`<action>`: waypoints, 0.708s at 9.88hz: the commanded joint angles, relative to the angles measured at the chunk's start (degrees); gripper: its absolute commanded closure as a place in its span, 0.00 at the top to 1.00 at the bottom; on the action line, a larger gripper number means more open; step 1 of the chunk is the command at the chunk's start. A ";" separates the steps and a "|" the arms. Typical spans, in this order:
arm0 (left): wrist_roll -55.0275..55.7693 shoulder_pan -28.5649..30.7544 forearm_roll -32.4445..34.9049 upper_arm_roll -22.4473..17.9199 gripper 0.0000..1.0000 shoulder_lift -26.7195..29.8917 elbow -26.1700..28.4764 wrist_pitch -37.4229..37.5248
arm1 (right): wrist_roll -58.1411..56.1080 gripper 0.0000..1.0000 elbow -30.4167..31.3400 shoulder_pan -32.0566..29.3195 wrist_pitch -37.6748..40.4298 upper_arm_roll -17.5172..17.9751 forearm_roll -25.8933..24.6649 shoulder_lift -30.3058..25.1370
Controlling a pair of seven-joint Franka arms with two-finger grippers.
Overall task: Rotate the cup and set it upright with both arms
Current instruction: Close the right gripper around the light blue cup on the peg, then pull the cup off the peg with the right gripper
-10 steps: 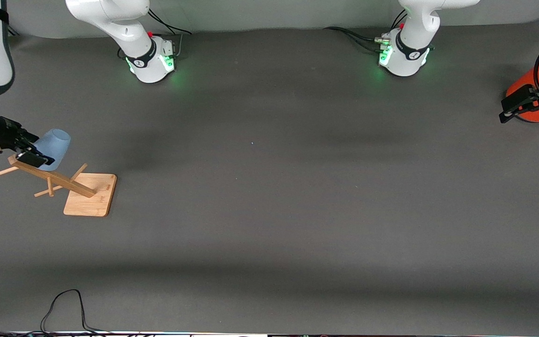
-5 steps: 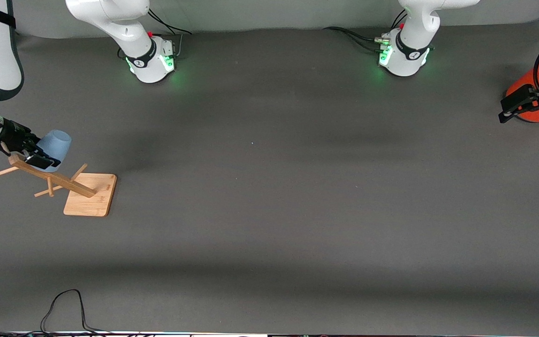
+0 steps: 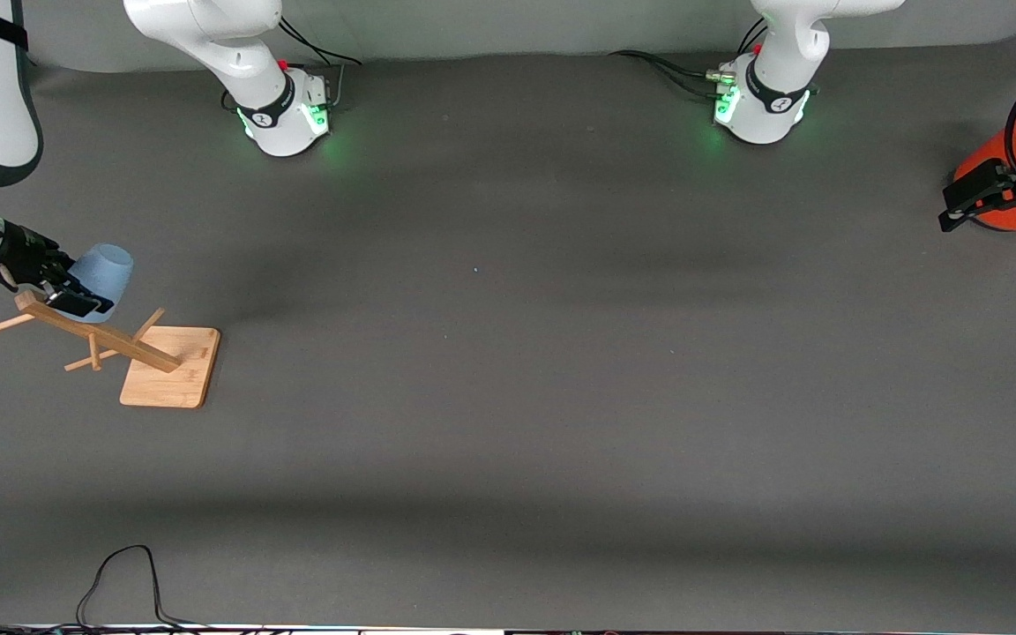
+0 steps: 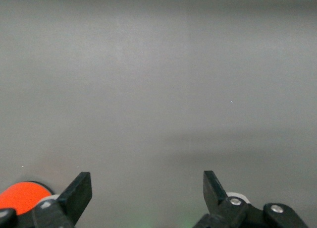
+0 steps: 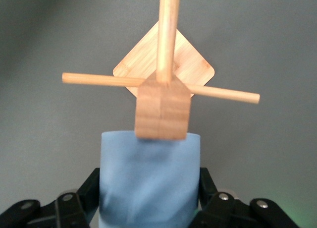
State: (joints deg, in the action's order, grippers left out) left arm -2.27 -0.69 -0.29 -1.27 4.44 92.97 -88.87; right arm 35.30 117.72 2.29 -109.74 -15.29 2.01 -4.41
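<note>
Sitting cup point(image 5: 148, 183) between right jaws.

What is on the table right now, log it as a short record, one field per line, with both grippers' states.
cup: pale-blue cup held sideways, up by the top of the wooden stand
right gripper: right gripper shut on the cup's sides, at the right arm's end of the table
wooden stand: wooden stand with square base, post and cross pegs
left gripper: left gripper open, holding nothing, waiting high over the table near the orange can
orange can: orange can at the left arm's end of the table
task status: cup not yet upright on the table
</note>
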 commanded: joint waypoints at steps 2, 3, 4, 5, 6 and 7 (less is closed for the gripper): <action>-0.01 -0.28 -0.50 -0.14 1.00 0.31 -0.78 1.25 | 1.69 0.53 1.29 2.87 5.04 0.17 0.80 -6.74; -0.01 -0.28 -0.50 -0.14 1.00 0.31 -0.78 1.25 | 5.10 0.53 1.46 5.07 6.02 0.17 0.80 -8.41; -0.01 -0.28 -0.50 -0.14 1.00 0.31 -0.78 1.25 | 8.35 0.53 1.90 7.44 7.07 0.08 0.80 -9.90; -0.01 -0.28 -0.50 -0.14 1.00 0.31 -0.78 1.25 | 11.87 0.53 2.77 9.90 7.34 0.08 0.80 -11.57; -0.01 -0.19 -0.50 -0.14 1.00 0.31 -0.78 1.25 | 15.90 0.53 3.56 12.45 7.70 0.17 0.80 -13.07; -0.01 -0.28 -0.50 -0.14 1.00 0.31 -0.78 1.25 | 20.38 0.53 3.66 15.69 8.31 0.26 0.71 -13.78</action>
State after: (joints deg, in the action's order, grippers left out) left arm -2.27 -0.69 -0.35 -1.25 4.44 92.95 -88.87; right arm 50.21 119.40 14.50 -101.99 -14.70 2.43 -15.13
